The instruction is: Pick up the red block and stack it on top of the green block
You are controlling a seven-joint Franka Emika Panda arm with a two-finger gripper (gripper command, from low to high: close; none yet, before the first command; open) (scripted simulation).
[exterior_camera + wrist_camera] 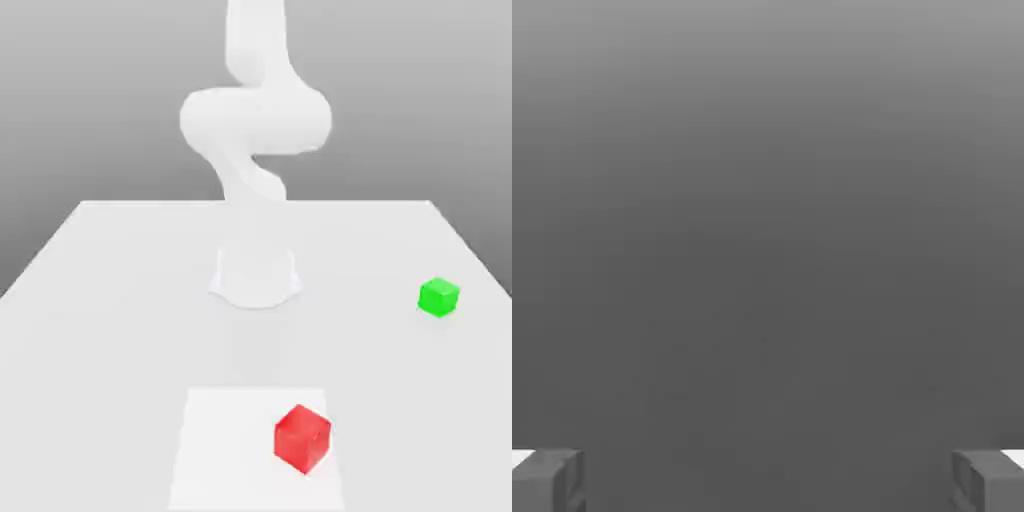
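Hand (768, 480) is wide, nothing between the fingers (547, 480). In the hand view you see both fingertips far apart against plain grey, no block in sight.

Where things sit in the exterior view:
- Red block (302, 437) is on the bench (100, 300), near the front edge, a little to the exterior view's right of centre. It lies on a lighter square patch (220, 450), toward the patch's right side. It's rotated, with a corner facing the camera, not a flat face.
- Green block (438, 297) is further back and well off to the exterior view's right, well apart from the red one.
- Arm (255, 120) is folded up above its base (255, 275), behind both blocks. Pick not yet started.

Risks from here, my read:
- The red block is turned. If you come down without lining the fingers up to two opposite faces, you'll catch corners and it'll twist or squirt out as you close.
- If you descend off-centre, one finger lands on top of the block and shoves it.
- The green block is close to the right side of the bench. A sloppy placement or a nudge on the way in could push it toward the edge.
- If you release with the red block overhanging or tilted, it slides off the green one. Square it up before you let go.
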